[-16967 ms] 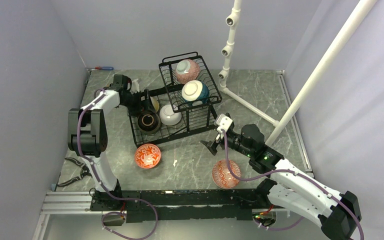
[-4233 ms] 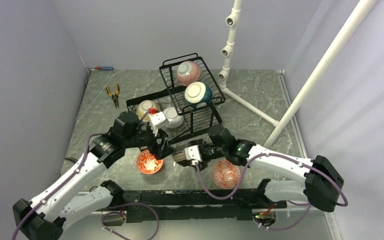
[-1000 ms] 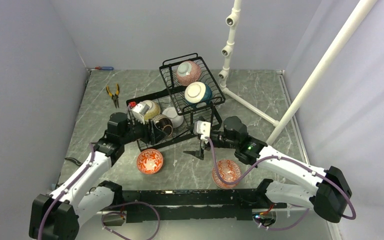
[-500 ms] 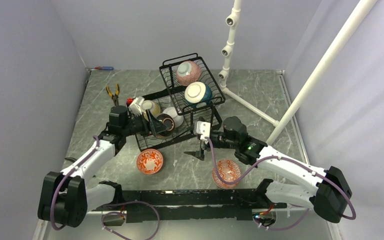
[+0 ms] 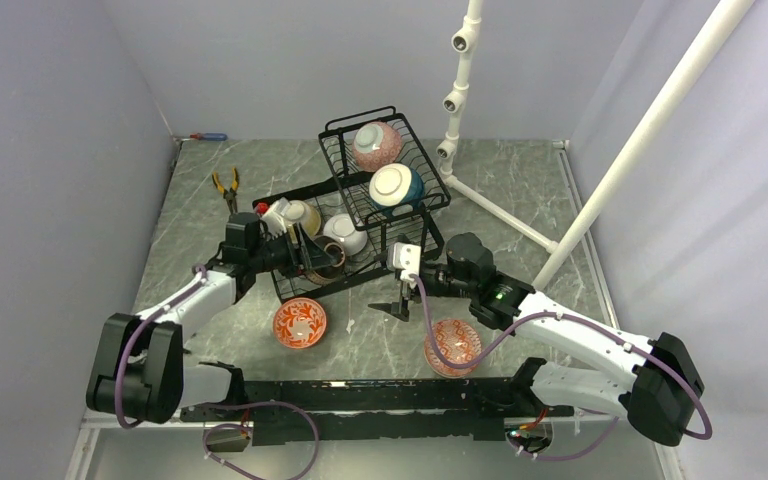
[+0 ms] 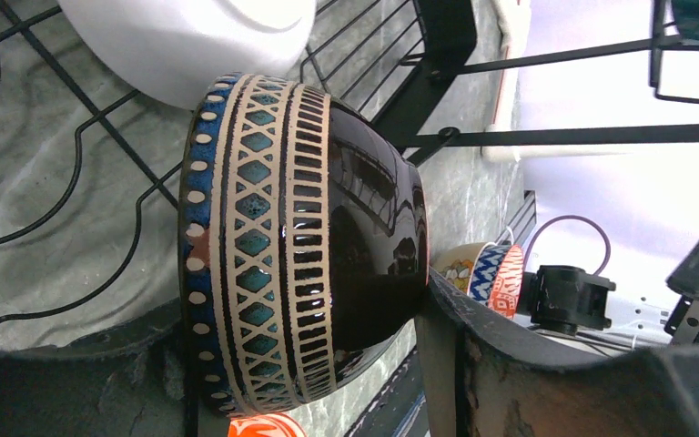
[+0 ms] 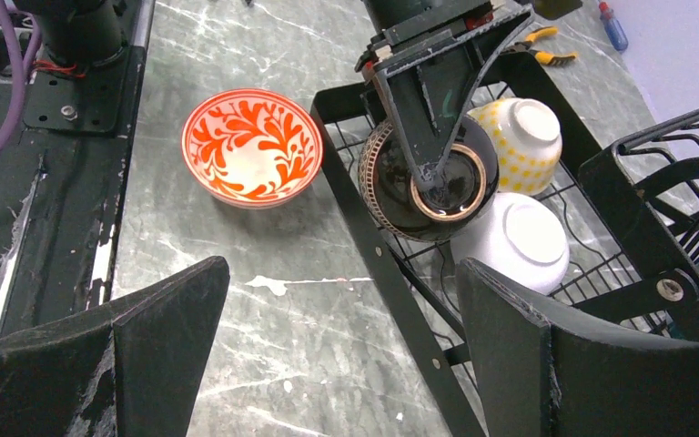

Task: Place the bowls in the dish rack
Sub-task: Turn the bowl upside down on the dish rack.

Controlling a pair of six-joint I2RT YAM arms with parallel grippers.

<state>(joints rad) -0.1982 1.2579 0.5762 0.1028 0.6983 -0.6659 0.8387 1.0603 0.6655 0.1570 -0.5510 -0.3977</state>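
Note:
My left gripper [image 5: 305,255] is shut on a dark brown bowl with a blue patterned rim [image 5: 324,258], holding it on its side over the dish rack's base [image 5: 356,276]. One finger is at the bowl's rim and one is against its bottom. The bowl fills the left wrist view [image 6: 300,237] and shows in the right wrist view [image 7: 428,182]. A cream-yellow bowl [image 5: 300,215] and a white bowl [image 5: 343,232] sit in the base. A pink bowl [image 5: 375,142] and a teal-and-white bowl [image 5: 392,185] sit in the raised basket. Two red-patterned bowls [image 5: 299,322] [image 5: 452,345] lie on the table. My right gripper [image 5: 400,300] is open and empty.
Orange-handled pliers [image 5: 226,187] lie on the table left of the rack. A white pipe stand [image 5: 457,100] rises behind the rack, and a long white pipe [image 5: 650,130] slants at the right. Grey walls close in the left, back and right.
My left arm has taken hold of the dark bowl and carried it over the rack base. The right arm has moved too.

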